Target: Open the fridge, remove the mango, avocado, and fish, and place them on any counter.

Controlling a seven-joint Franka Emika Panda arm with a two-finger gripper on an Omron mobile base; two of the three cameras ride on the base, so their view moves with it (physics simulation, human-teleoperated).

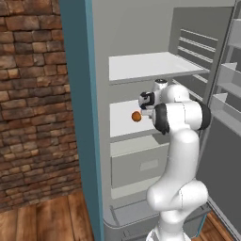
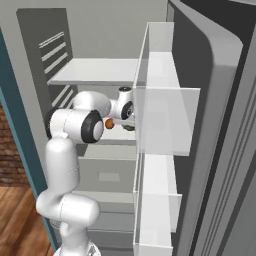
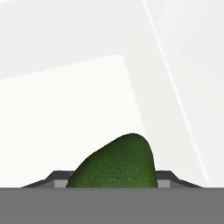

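1. My claw [image 3: 113, 181] sits inside the open fridge [image 1: 141, 28], over its middle white shelf [image 1: 123, 123].
2. The avocado [image 3: 114, 164] lies between my two dark fingertips [image 3: 57, 177], one on each side; they look clamped on it, though I cannot see the contact itself.
3. The mango [image 1: 136, 116] rests on that shelf, just beside my claw.
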